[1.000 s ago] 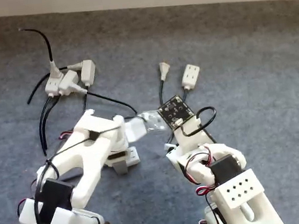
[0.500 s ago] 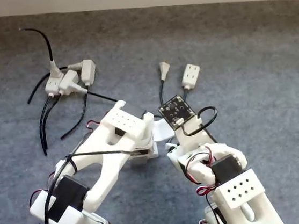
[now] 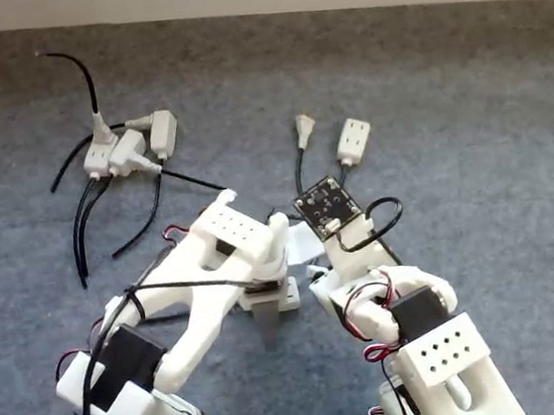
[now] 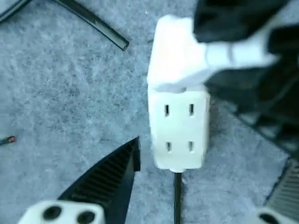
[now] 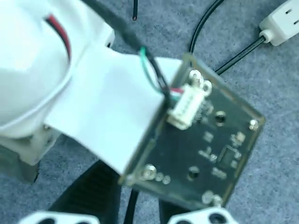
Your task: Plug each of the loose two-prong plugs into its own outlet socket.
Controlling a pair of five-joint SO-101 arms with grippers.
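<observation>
A loose two-prong plug (image 3: 303,129) lies on the carpet beside a small white outlet (image 3: 353,139), which also shows far off in the right wrist view (image 5: 285,21). In the left wrist view a white outlet block (image 4: 180,128) with two pairs of slots lies flat, its black cord (image 4: 176,198) running toward the camera. A white piece (image 4: 180,56) covers its far end. My left gripper (image 3: 269,316) is open just above this block, black finger (image 4: 112,179) beside it. My right gripper sits under its circuit board (image 3: 327,205).
A cluster of white outlets and plugs (image 3: 116,154) with black cords lies at the back left, another plug (image 3: 162,133) beside it. The left arm's white wrist (image 5: 42,60) and a dark circuit board (image 5: 205,154) stand close before the right wrist camera. Grey carpet spreads to the right.
The left arm has swung right toward the right arm and turned its gripper downward toward the near edge. The right arm, plug and back outlets have stayed put, but the outlet block under the left gripper has shifted right.
</observation>
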